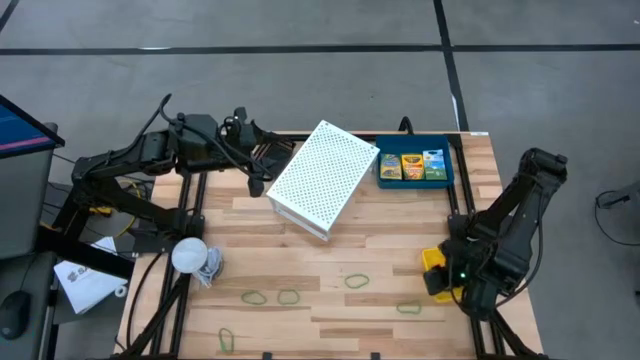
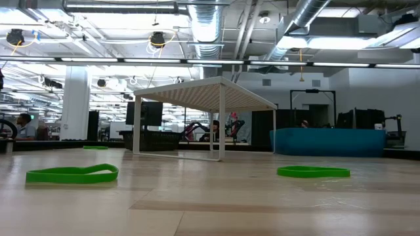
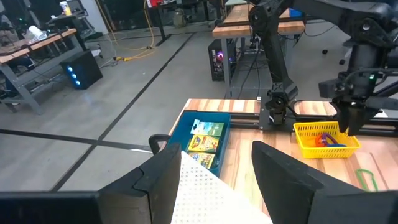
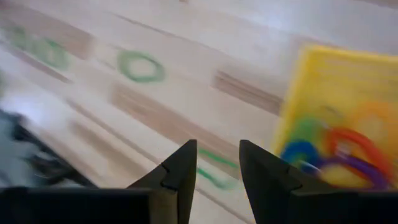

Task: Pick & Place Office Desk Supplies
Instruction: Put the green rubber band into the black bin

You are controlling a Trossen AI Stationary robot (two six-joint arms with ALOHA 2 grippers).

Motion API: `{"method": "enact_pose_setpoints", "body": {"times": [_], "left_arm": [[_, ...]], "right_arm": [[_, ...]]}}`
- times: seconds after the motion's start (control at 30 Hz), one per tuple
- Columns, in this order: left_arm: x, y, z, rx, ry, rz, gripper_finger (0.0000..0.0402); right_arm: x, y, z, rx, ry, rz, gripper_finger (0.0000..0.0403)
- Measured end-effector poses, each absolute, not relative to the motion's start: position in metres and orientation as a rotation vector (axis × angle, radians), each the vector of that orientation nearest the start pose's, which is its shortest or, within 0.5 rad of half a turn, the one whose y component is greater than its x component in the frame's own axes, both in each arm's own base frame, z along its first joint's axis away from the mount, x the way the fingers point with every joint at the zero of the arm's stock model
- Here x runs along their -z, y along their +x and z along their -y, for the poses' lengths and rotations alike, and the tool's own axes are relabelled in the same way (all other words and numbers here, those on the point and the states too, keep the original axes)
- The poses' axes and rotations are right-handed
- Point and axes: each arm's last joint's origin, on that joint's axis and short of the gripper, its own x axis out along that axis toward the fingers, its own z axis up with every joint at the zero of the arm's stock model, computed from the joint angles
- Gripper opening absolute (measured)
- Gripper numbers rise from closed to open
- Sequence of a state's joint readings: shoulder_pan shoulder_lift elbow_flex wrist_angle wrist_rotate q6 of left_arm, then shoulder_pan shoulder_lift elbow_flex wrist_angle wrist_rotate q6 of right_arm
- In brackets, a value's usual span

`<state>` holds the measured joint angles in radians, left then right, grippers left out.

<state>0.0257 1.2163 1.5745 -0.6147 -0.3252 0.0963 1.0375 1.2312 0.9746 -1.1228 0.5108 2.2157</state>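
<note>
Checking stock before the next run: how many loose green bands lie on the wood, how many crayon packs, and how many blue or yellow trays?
Loose green bands: 5
Crayon packs: 3
Trays, blue and yellow: 2
Total: 10

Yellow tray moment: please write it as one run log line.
right gripper: open, empty, beside yellow tray holding coloured bands | left gripper: open, over white perforated stand | green bands on table
</note>
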Motion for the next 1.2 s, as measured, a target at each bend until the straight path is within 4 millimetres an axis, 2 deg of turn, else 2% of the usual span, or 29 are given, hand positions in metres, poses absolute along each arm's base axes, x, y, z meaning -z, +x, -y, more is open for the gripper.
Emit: {"method": "enact_pose_setpoints", "body": {"times": [0.1,0.23,0.43,0.53,0.63,0.77,0.87,1.2], "left_arm": [[-0.469,0.229,-0.015,-0.337,0.133,-0.272,0.0191],[-0.469,0.229,-0.015,-0.336,0.134,-0.272,0.0191],[-0.467,0.228,-0.015,-0.325,0.136,-0.298,0.0191],[-0.465,0.227,-0.015,-0.325,0.134,-0.318,0.0191],[-0.463,0.227,-0.015,-0.323,0.119,-0.329,0.0191],[-0.463,0.227,-0.014,-0.292,0.106,-0.332,0.0191],[-0.463,0.227,-0.013,-0.276,0.100,-0.331,0.0191],[-0.463,0.227,-0.013,-0.273,0.099,-0.331,0.0191]], "right_arm": [[-0.267,0.127,-0.169,0.622,1.044,-0.773,0.0118],[-0.267,0.147,-0.177,0.461,0.984,-0.839,0.0118],[-0.248,0.175,-0.196,0.155,0.749,-1.100,0.0118],[-0.236,0.181,-0.206,0.000,0.602,-1.188,0.0118],[-0.223,0.179,-0.215,-0.080,0.446,-1.252,0.0118],[-0.202,0.176,-0.224,-0.105,0.282,-1.312,0.0118],[-0.185,0.178,-0.227,-0.045,0.210,-1.345,0.0118],[-0.148,0.188,-0.232,0.067,0.126,-1.368,0.0118]]}}
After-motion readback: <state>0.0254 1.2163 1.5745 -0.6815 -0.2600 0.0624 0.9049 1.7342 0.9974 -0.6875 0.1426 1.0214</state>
